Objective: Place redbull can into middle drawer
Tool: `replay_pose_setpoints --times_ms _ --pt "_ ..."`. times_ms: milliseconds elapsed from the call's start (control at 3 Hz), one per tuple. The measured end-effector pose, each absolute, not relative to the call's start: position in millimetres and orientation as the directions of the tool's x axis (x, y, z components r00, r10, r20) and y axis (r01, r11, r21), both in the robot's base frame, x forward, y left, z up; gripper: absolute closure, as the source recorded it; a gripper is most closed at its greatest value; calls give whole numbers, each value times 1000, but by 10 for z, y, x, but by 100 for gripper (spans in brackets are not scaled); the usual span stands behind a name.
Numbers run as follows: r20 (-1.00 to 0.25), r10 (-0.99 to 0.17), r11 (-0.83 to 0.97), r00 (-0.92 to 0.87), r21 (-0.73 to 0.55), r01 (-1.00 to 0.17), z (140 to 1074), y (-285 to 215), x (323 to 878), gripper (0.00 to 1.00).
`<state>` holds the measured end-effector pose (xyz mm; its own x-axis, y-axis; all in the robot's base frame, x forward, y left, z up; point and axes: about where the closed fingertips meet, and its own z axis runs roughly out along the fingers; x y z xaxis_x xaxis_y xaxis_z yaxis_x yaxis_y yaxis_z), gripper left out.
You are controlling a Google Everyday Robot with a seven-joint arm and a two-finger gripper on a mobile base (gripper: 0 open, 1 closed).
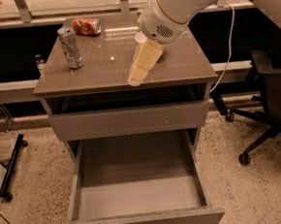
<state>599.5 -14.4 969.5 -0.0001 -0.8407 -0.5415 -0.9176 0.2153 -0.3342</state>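
Camera view: 1 redbull can (71,47) stands upright near the middle of the left edge of the grey surface (185,66), well apart from the hand (136,78). The hand hangs tilted over the surface's front middle, holding nothing; whether it is spread or pressed together cannot be told. Below, the middle drawer (138,201) is pulled fully out. A crushed orange-red can (86,26) lies behind the redbull can.
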Motion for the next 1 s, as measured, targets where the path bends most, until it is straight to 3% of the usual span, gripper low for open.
replay_pose_setpoints --times_ms 667,1000 --pt "-625 -780 212 25 -302 -929 9477 528 6785 0" --pt "-625 -780 212 25 -302 -929 9477 529 6785 0"
